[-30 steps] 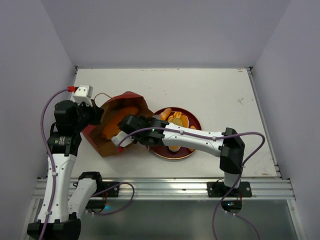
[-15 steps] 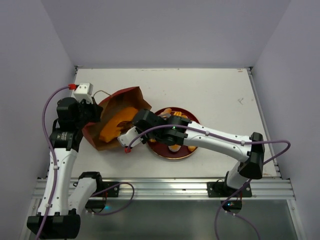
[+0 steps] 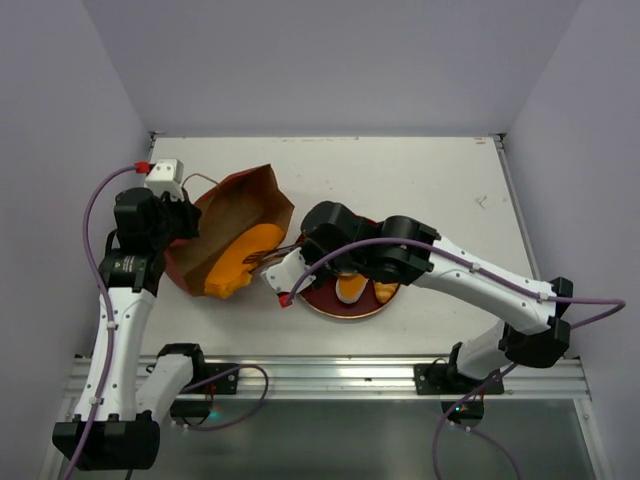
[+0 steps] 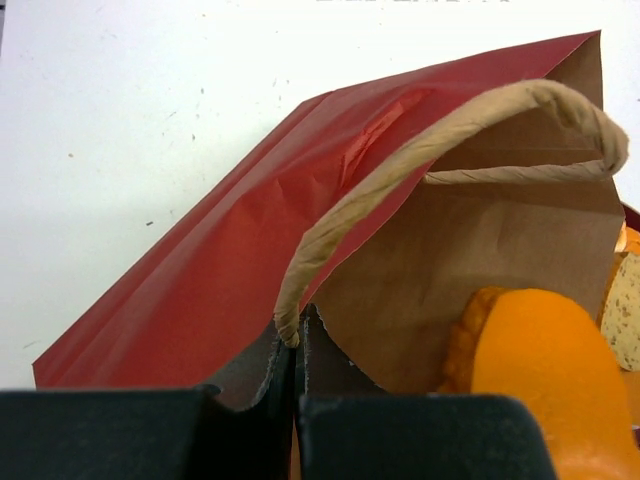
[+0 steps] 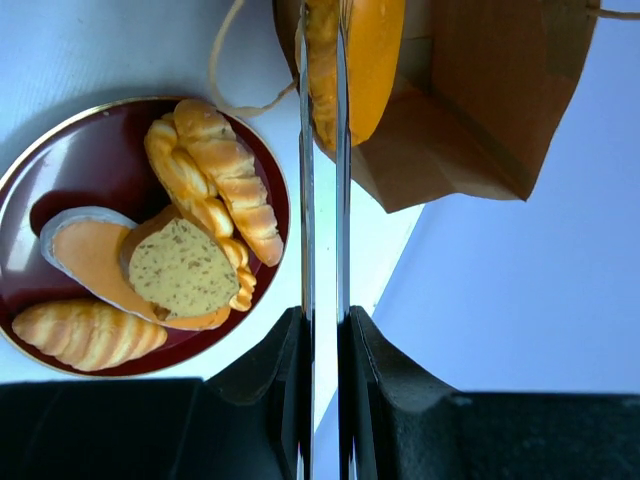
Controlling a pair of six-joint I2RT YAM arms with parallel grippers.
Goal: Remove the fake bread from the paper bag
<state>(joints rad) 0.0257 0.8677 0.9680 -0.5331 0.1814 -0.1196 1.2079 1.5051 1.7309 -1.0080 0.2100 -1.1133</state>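
Note:
The paper bag [image 3: 228,205] lies on its side, dark red outside and brown inside, with its mouth toward the plate. My left gripper [image 3: 188,222] is shut on the bag's rim next to the cord handle [image 4: 400,165]; in the left wrist view its jaws [image 4: 295,350] pinch the paper. An orange slab of fake bread [image 3: 238,262] lies in the bag's mouth. My right gripper [image 3: 268,258] is at the slab's near end. In the right wrist view its nearly closed fingers [image 5: 322,30] hold metal tongs that straddle the slab's crust edge [image 5: 375,50].
A round dark-red plate [image 3: 330,305] sits right of the bag with a twisted stick [image 5: 210,190], a round speckled slice [image 5: 180,268] and a ridged loaf [image 5: 85,335] on it. The left wall stands close behind the bag.
My right arm has drawn back to the right, out of the bag's depth to its mouth. My left gripper has pulled the rim back and left, and the slab shows more fully.

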